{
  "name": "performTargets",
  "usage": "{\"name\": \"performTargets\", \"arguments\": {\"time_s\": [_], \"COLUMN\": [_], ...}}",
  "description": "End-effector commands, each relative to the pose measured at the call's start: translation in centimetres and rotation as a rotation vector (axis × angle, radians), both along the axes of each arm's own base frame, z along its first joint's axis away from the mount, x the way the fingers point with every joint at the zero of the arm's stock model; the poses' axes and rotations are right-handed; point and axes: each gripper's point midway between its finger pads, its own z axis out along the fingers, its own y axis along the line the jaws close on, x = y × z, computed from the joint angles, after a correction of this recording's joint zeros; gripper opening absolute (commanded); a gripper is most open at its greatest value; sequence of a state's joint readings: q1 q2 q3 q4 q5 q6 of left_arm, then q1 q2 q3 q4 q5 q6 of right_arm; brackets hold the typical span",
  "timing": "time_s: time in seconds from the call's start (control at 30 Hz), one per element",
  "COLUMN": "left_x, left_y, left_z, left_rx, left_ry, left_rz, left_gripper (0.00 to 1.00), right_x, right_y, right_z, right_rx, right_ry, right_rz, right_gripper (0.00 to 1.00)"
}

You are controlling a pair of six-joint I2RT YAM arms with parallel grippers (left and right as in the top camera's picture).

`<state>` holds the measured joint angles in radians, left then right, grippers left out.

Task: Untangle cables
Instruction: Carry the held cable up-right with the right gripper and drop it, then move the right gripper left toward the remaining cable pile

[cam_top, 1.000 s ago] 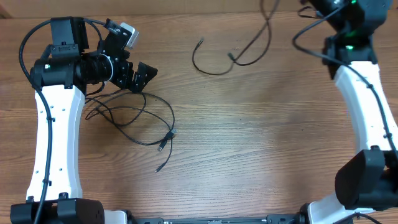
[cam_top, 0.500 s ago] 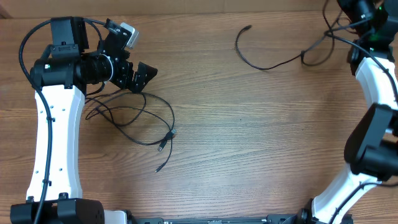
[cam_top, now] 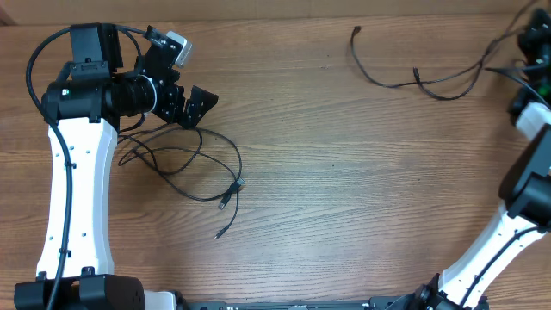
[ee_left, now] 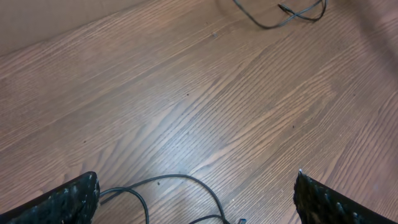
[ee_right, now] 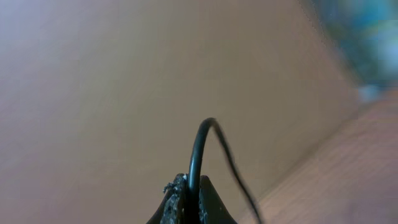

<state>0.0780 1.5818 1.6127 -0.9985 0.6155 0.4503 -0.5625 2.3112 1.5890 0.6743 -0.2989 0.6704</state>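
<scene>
A tangle of thin black cables [cam_top: 185, 164] lies on the wooden table just below my left gripper [cam_top: 195, 105], with plug ends trailing toward the middle [cam_top: 225, 205]. In the left wrist view that gripper [ee_left: 196, 196] stands wide open above a cable loop [ee_left: 186, 179], with nothing between its fingers. A separate black cable [cam_top: 413, 79] stretches across the far right of the table toward the right arm [cam_top: 532, 41]. My right gripper [ee_right: 190, 184] is shut on this cable [ee_right: 198, 149], which rises from between the fingertips.
The white left arm [cam_top: 77, 198] runs down the table's left side and the white right arm [cam_top: 525, 198] down the right edge. Bare wood [cam_top: 362, 189] lies between the two cable groups. A wall borders the table's far edge.
My right gripper has pulled its cable to the right, toward the far right corner, dragging the loose end across the table. The left arm and the tangle have not moved.
</scene>
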Motion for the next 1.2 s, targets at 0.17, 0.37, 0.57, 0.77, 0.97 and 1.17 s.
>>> {"name": "performTargets", "arguments": {"time_s": [0.17, 0.37, 0.57, 0.77, 0.97, 1.17], "left_x": [-0.2, -0.2, -0.2, -0.2, -0.2, -0.2], "left_y": [-0.3, -0.3, -0.3, -0.3, -0.3, -0.3], "left_z": [0.8, 0.8, 0.8, 0.8, 0.8, 0.8], "left_rx": [-0.002, -0.002, -0.002, -0.002, -0.002, -0.002], "left_ry": [-0.018, -0.018, -0.018, -0.019, -0.018, -0.018], "left_rz": [-0.003, -0.003, -0.003, -0.003, -0.003, -0.003], "left_gripper": [1.00, 1.00, 1.00, 1.00, 1.00, 1.00], "right_x": [-6.1, -9.8, -10.1, -8.6, -7.2, -5.0], "right_y": [-9.8, -13.9, -13.2, -7.6, -1.2, 6.6], "right_z": [-0.6, -1.4, -1.1, 1.6, 2.1, 1.8], "right_rx": [-0.084, -0.060, -0.068, -0.162, -0.092, -0.033], "right_ry": [0.052, 0.079, 0.062, -0.034, -0.066, -0.055], "right_rz": [-0.161, -0.217, -0.120, 0.185, 0.462, 0.704], "right_gripper": [0.12, 0.13, 0.52, 0.72, 0.75, 0.80]}}
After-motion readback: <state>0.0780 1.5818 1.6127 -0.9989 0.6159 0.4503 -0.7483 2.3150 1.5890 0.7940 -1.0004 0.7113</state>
